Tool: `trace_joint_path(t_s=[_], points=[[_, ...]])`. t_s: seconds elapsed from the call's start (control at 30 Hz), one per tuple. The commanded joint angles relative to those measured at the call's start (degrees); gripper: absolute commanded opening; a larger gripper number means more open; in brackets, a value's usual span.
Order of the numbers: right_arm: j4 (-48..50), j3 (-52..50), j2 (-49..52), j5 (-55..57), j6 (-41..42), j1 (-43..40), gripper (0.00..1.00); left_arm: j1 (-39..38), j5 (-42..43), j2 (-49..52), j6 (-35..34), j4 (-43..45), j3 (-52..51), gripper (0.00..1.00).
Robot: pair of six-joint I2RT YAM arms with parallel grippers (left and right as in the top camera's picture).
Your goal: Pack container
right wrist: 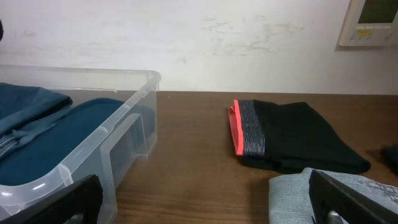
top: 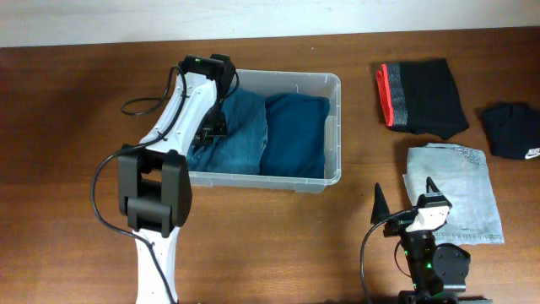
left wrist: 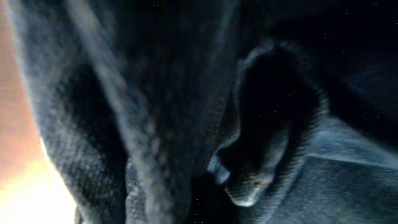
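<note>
Reaching down into the container (top: 334, 127), we are holding the left gripper (top: 209, 132) low against the folded jeans (top: 240, 127) at the bin's left end. The left wrist camera is filling with dark denim (left wrist: 155, 112) and no fingers are showing, so we cannot tell whether that hand is spread or pinching cloth. Beside the jeans, a second blue garment (top: 295, 135) is lying folded in the right half.

The container is sitting left of the table's (top: 76, 127) centre, its long side facing us. We are judging it as light, fairly stiff clear plastic with slick walls that would bow under a squeeze and slide along the wood if pushed. The rolled rim (right wrist: 134, 81) is looking like the surest place to take it, and it is getting heavier as clothes go in.

Our right gripper (top: 407, 199) is waiting with its fingers spread wide and nothing between them, just beside the pale folded jeans (top: 456, 190). Farther out, a black garment with a red band (right wrist: 292, 140) and a small black item (top: 513, 131) are lying on the wood. All of these are soft and limp, so we are expecting to pinch a folded edge, not the middle.
</note>
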Motion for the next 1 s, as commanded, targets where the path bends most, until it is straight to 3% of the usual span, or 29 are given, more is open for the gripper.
trace_joint_path(t_s=[0.0,0.23,0.47,0.97], points=[[-0.28,-0.26,-0.5,-0.33,-0.17,-0.37,0.99,0.26,2.05,1.79,-0.28,0.07,6.29,0.01],[-0.28,-0.26,-0.5,-0.35,-0.17,-0.37,0.99,0.31,1.9,1.79,-0.17,3.41,19.96,0.01],[-0.28,-0.26,-0.5,-0.33,-0.17,-0.37,0.99,0.57,1.42,2.4,-0.07,9.44,17.73,0.01],[-0.28,-0.26,-0.5,-0.33,-0.17,-0.37,0.99,1.64,0.52,13.03,-0.11,11.15,15.82,0.01]])
